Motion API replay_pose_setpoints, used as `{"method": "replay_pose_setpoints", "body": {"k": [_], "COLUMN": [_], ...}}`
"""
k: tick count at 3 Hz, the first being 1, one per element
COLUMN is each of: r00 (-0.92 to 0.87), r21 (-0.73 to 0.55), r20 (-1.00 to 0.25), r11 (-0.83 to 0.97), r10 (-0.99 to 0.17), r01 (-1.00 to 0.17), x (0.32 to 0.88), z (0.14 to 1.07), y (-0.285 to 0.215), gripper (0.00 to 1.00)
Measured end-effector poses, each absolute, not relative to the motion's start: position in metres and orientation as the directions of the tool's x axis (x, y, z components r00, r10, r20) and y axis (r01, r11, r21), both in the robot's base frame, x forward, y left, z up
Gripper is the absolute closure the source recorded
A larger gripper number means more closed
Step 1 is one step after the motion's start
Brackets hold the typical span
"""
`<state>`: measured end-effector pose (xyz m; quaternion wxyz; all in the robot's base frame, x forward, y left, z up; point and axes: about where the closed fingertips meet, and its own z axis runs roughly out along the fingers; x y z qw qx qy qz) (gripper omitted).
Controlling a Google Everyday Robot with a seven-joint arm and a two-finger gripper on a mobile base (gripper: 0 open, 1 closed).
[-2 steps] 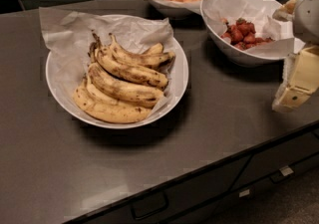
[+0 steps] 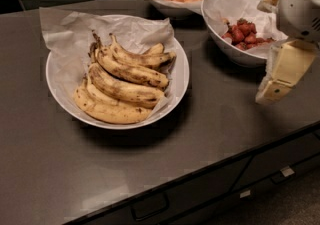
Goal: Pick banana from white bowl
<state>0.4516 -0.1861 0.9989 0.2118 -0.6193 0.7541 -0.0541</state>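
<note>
Hovering well apart from the bananas in the white bowl, claw open.

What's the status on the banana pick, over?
Gripper at right, apart from white bowl. Bananas piled in it, not yet touched. Berry bowl close beside gripper.

claw cut off at right edge | berry bowl rim partly hidden
</note>
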Motion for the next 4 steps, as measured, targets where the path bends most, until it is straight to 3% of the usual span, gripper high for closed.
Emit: {"method": "replay_pose_setpoints", "body": {"k": [2,4], "r00": [0.039,0.066], "r21": [-0.391,-0.401], "r20": [-0.341,-0.362], "r11": [0.104,0.091], "r10": [-0.939,-0.930], "r01": [-0.915,-0.912], "x": [0.503,0.508], "z": [1.013,1.010], "y": [-0.110,-0.094], "gripper": [0.00,0.00]}}
